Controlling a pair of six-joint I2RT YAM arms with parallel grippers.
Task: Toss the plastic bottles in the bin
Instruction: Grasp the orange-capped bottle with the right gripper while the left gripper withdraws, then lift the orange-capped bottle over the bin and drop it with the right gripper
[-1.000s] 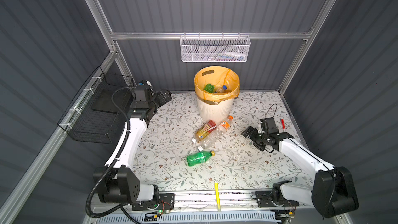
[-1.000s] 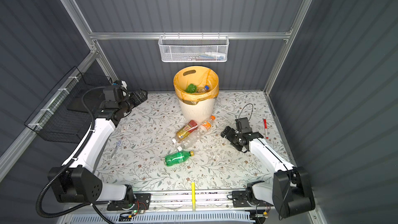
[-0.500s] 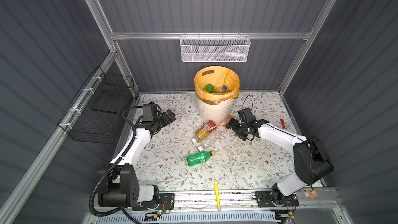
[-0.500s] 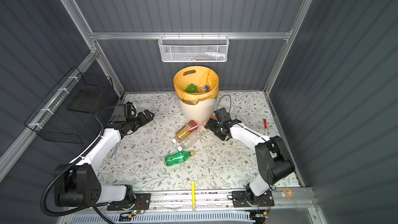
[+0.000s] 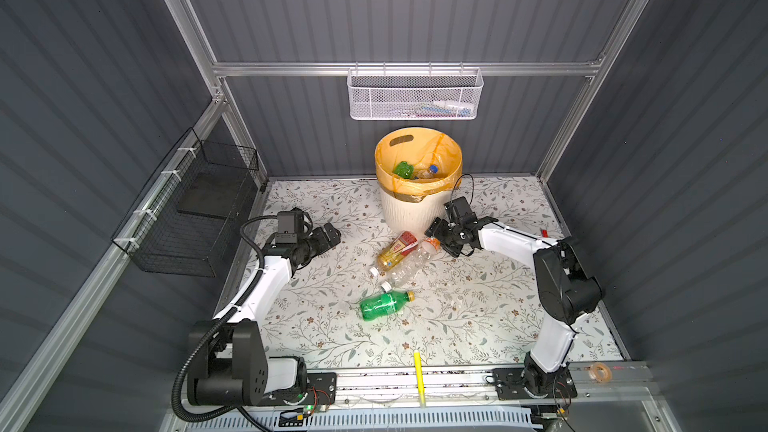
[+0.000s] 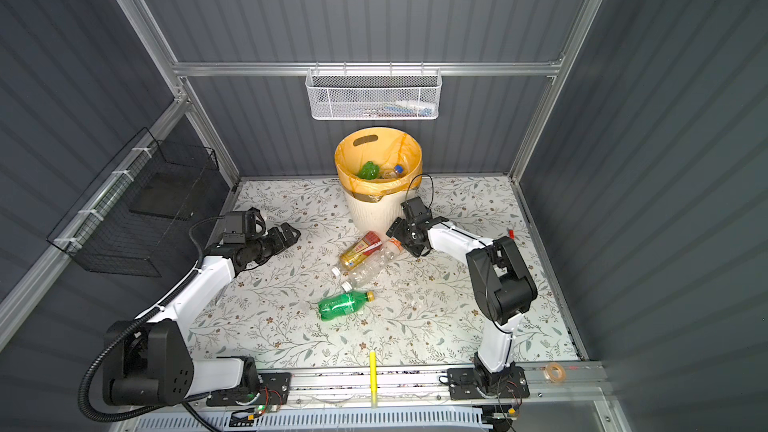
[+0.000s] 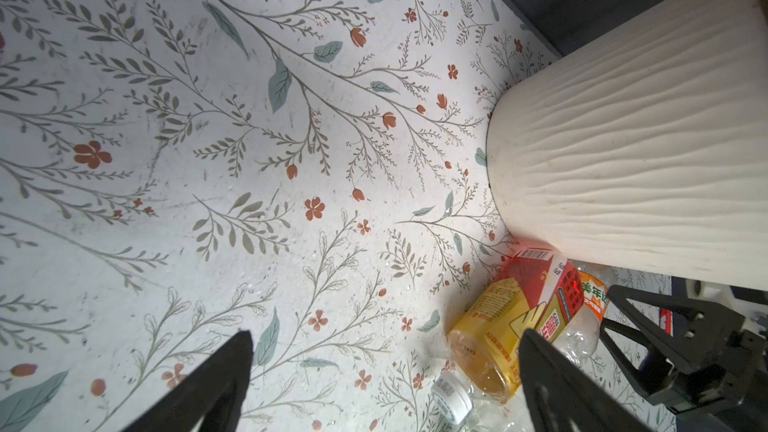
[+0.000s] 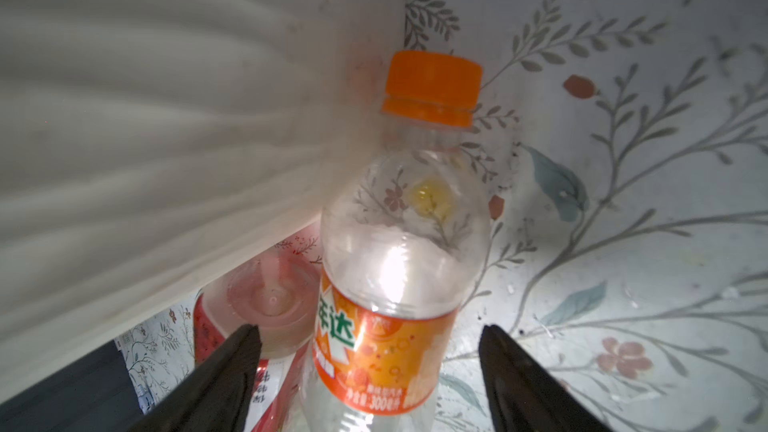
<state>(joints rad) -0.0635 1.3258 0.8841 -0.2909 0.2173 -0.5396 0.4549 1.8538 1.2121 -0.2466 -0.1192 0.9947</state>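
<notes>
Astride orange-capped bottle (image 8: 401, 243), right claw (image 8: 369, 328) spread.

I observed the right gripper (image 5: 439, 239) low over the table (image 5: 478, 317), at the orange cap of a clear bottle (image 5: 424, 249) lying just beside the bin (image 5: 409, 214). An amber bottle (image 5: 392, 251) lay alongside it — touching. A green bottle (image 5: 384, 304) lay apart, nearer the front. The left gripper (image 5: 332, 236) hovered with its jaws apart — well clear of the bottles.
</notes>
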